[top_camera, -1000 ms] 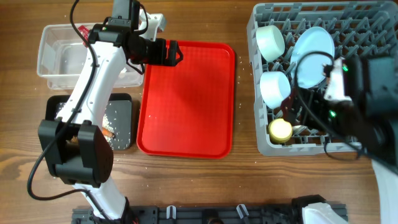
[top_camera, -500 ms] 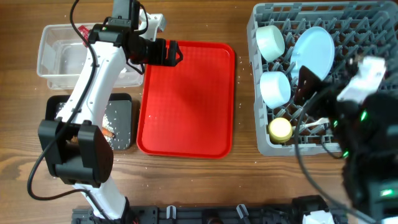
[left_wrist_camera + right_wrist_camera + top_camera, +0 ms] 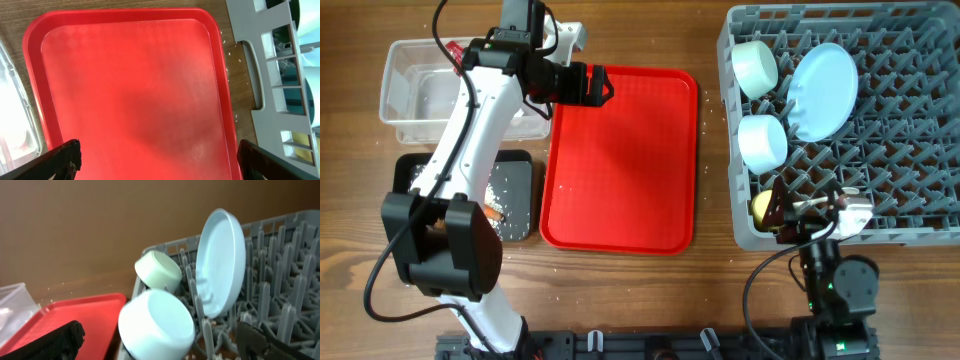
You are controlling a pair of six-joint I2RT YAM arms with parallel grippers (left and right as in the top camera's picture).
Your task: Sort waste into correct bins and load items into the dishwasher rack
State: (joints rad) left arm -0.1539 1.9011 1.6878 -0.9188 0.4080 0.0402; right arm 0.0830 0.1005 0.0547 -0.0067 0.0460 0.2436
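Note:
The grey dishwasher rack (image 3: 900, 150) at the right holds a pale blue plate (image 3: 823, 90) on edge, a pale green bowl (image 3: 755, 67), a pale blue bowl (image 3: 763, 142) and a yellow cup (image 3: 761, 205), the cup half hidden. My right gripper (image 3: 805, 205) hangs open at the rack's front edge. In the right wrist view the blue bowl (image 3: 157, 325) lies ahead between my open fingers (image 3: 50, 342), untouched. My left gripper (image 3: 595, 85) is open and empty over the red tray's (image 3: 130, 85) far left corner. A red wrapper (image 3: 453, 48) shows in the clear tub (image 3: 410, 95). Rice grains (image 3: 505, 185) and an orange stick (image 3: 495, 213) lie in the black tray (image 3: 515, 230).
The left arm stretches from the table's front left over the black tray and the tub. Loose rice grains dot the wood (image 3: 710, 100) between red tray and rack. The right arm's base (image 3: 835, 290) sits folded just in front of the rack.
The right arm has pulled back from above the rack and dropped to its front edge, uncovering the plate and the pegs. The left arm has not moved.

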